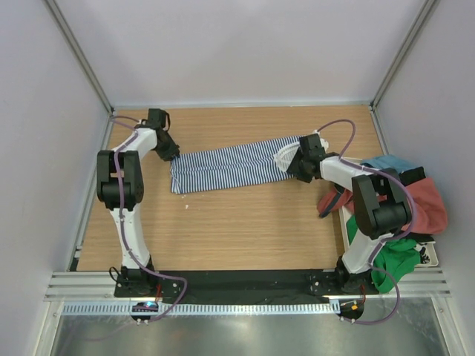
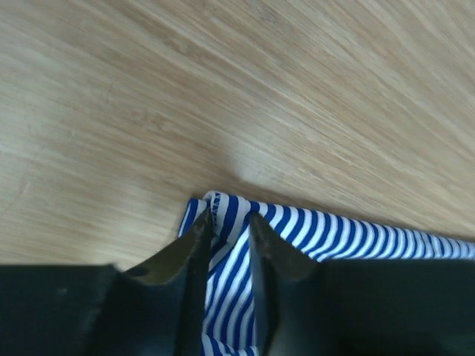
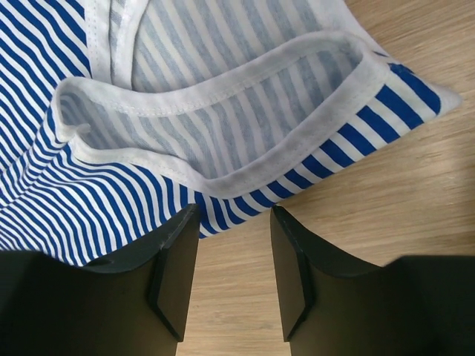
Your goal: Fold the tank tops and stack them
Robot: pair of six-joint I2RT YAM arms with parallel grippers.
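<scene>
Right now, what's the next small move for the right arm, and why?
Probably nudge the right tool forward and close it on the white trim of the navy-and-white striped cloth tank top. Only its striped edge and bare wooden table show between the tool's open fingers, while the left tool straddles the opposite corner.

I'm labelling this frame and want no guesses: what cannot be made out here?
- Left wrist view: whether the left gripper pinches the navy-and-white striped cloth tank top; its fingers cover the contact.
- Top view: the rust-red cloth top in the right-hand pile; the right arm hides much of it, trim and label unseen.
- Right wrist view: the striped tank top's far end, cut off by the frame.
</scene>
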